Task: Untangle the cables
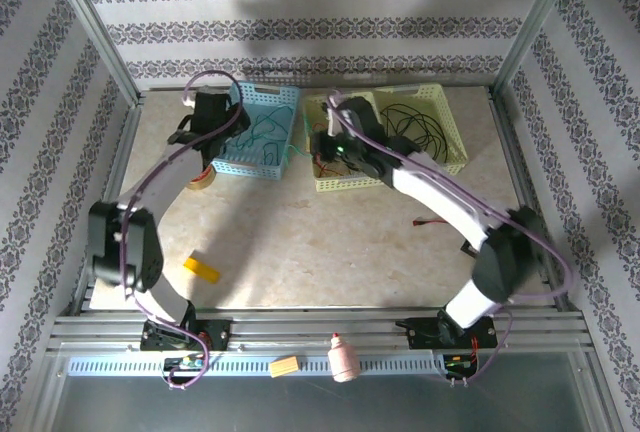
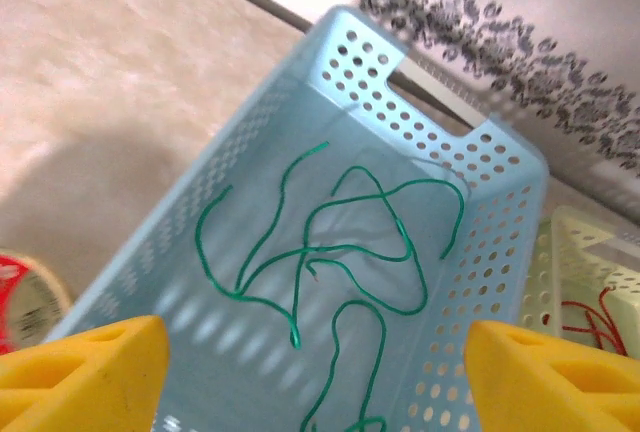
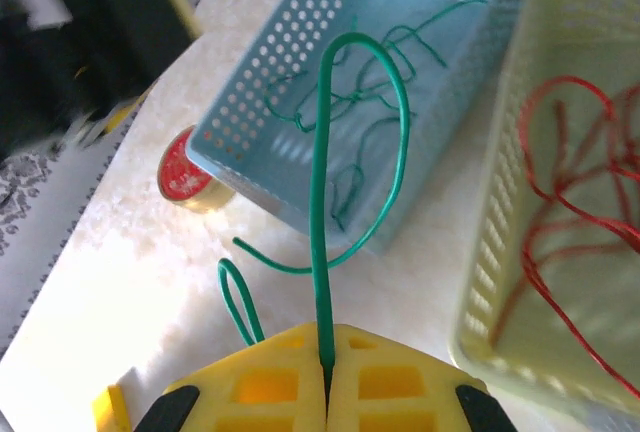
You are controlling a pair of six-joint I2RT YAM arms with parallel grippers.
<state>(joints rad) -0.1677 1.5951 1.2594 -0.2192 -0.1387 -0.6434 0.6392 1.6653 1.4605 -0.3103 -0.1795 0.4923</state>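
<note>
1. Yellow fingers [image 2: 90, 367] of the left end effector [image 2: 318, 362] sit at the bottom corners of its wrist view. They are spread wide apart, holding nothing and touching nothing.
2. Left of that end effector, a tape roll [image 2: 25, 297] rests on the surface [image 2: 120, 72] just beside the blue basket [image 2: 480, 252]. Any print on its red face is too blurred to read.
3. Directly below and ahead of the left end effector, a loose green cable [image 2: 330, 252] sprawls in loops on the floor of the perforated blue basket.
4. Right end effector [image 3: 326, 352]: closed, its yellow fingers pressed together and pinching the gripped green cable [image 3: 320, 202].
5. From the closed jaws this cable rises straight up, bends over at the top and curves back down in front of the blue basket's near wall. A smaller loop of it hangs just left of the fingers.
6. Whether the gripped cable joins the loose one in the blue basket cannot be told.
7. Right of the right end effector, the pale green basket [image 3: 500, 202] holds the red cables [image 3: 560, 152] in tangled loops.
8. Beyond the right end effector in the top view, the black cables [image 1: 415, 122] lie in a second pale green basket.
</note>
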